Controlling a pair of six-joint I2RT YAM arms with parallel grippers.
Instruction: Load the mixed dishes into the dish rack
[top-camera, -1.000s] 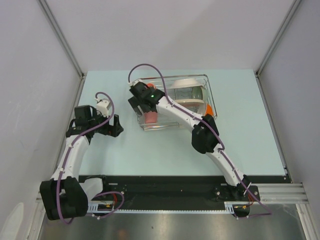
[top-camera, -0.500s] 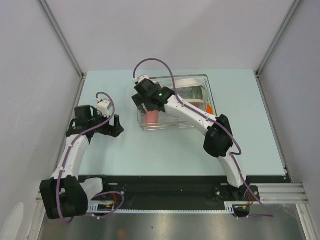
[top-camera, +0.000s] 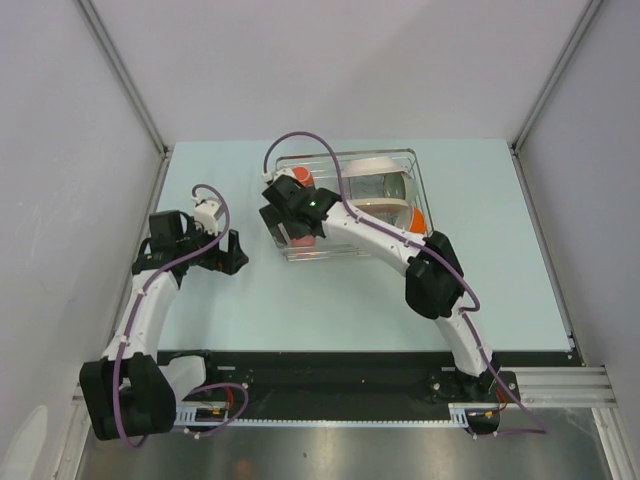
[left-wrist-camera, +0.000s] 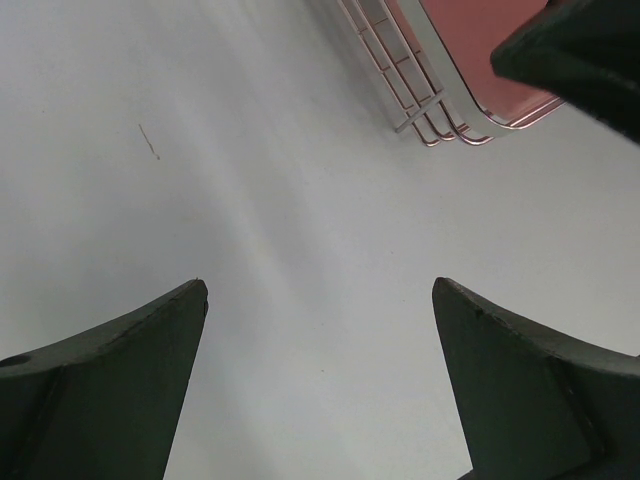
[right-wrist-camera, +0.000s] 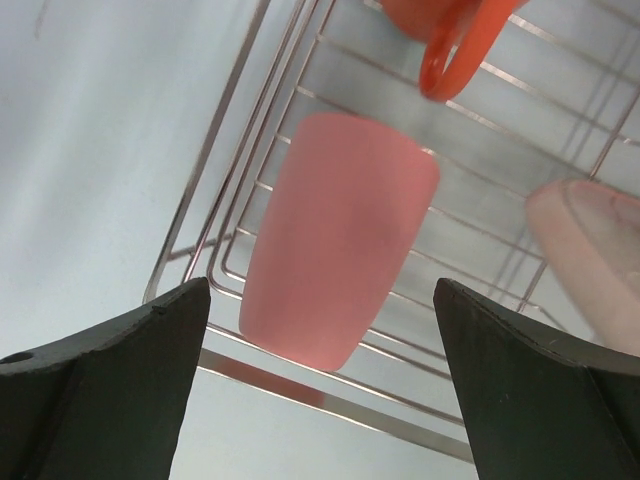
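Both are spread: my left claw (left-wrist-camera: 320, 283) idle beside the dish rack (right-wrist-camera: 330, 403), my right claw (right-wrist-camera: 320, 288) above the pinkish cup (right-wrist-camera: 335, 255) lying inside its corner.

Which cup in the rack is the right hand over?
The pinkish cup, plain and handleless, centred under the open right hand; the orange-red mug has a loop handle and sits beyond.

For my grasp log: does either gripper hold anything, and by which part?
Nothing is held. The right gripper is open above the pinkish cup in the dish rack; the left gripper is open over the table.
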